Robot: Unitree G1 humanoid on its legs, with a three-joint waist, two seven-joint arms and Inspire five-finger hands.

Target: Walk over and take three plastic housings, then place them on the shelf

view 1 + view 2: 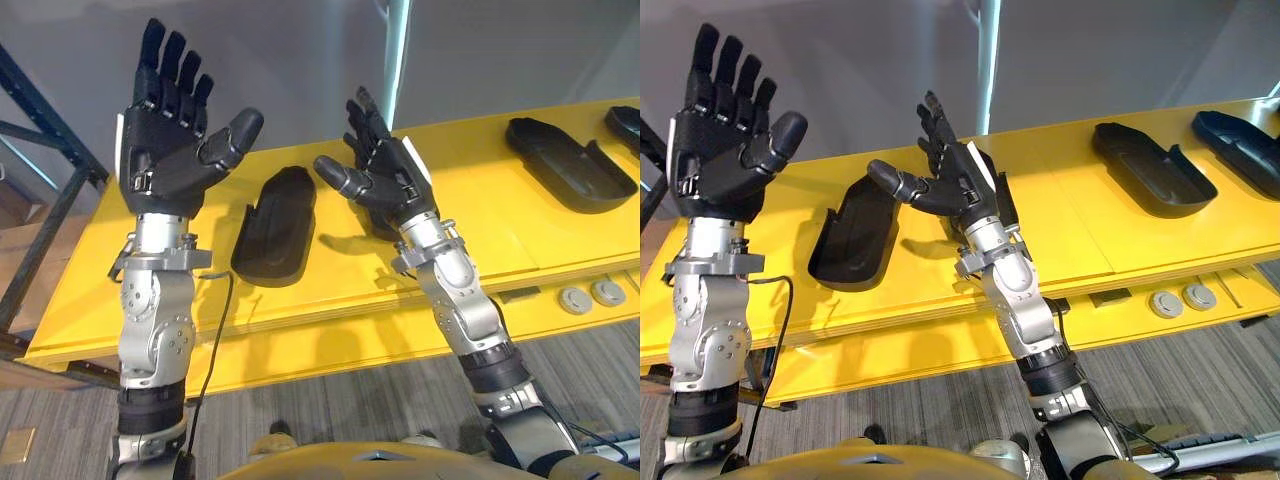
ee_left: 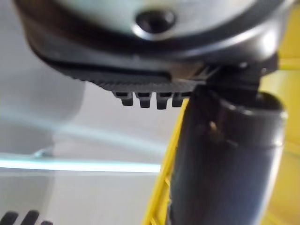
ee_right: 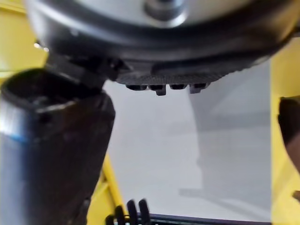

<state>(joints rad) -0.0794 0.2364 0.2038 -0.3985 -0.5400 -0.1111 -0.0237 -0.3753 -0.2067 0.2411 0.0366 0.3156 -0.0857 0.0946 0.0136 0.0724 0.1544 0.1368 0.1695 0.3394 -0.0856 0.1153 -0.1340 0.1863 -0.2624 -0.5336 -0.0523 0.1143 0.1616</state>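
The left hand [image 1: 165, 150] is standing raised in the upper left of the frame, palm toward the camera, its fingers [image 1: 172, 60] spread straight and holding nothing. The right hand [image 1: 385, 170] is hovering at centre, also empty, its fingers spread and its thumb pointing left. In the gap between them the nearest housing [image 1: 275, 228] is lying flat on the yellow bench [image 1: 480, 240], seemingly hollow side up and untouched. A second housing [image 1: 570, 165] is lying in the upper right, and a third housing [image 1: 1240, 145] is showing at the right edge, both well apart from the hands.

The step in hand looks like the first pick, with nothing gathered yet. To do it well, the right hand should be coming down beside the nearest housing with the thumb inside the raised wall and the fingers outside it. The shell looks shallow and smooth, so a flat press would likely just be sliding it toward the bench's far edge. The left hand could be steadying the opposite side while the grip is closing.
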